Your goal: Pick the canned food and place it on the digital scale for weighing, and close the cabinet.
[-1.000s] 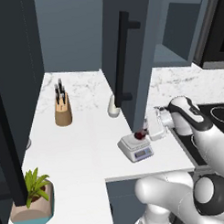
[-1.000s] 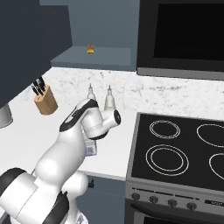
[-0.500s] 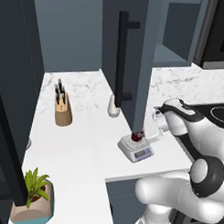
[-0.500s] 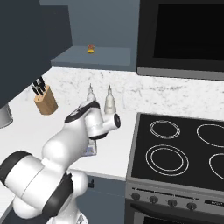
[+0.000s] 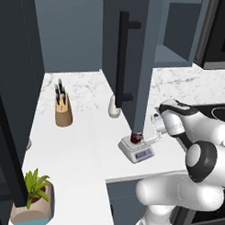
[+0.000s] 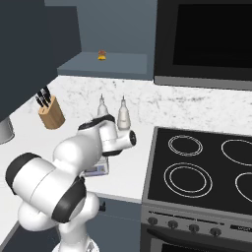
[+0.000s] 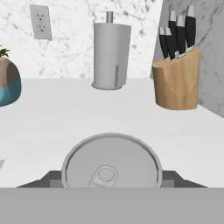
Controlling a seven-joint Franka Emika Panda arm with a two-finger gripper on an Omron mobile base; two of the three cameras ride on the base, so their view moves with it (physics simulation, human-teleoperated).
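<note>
On the digital scale (image 5: 137, 152) the canned food (image 5: 137, 137) now rests, claw (image 5: 143, 138) still clenched around it; the cabinet (image 5: 130, 55) remains open.

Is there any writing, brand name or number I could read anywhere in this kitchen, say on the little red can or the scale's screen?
No readable text anywhere.
Small dark red can: no label legible.
Light grey square scale: its bluish display is too small to read.
Black stove knobs: no markings can be made out.
White wall outlet: slots, no words.

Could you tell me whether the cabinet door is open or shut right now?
Open: the cabinet door swings out over the counter, baring its shelf.
</note>
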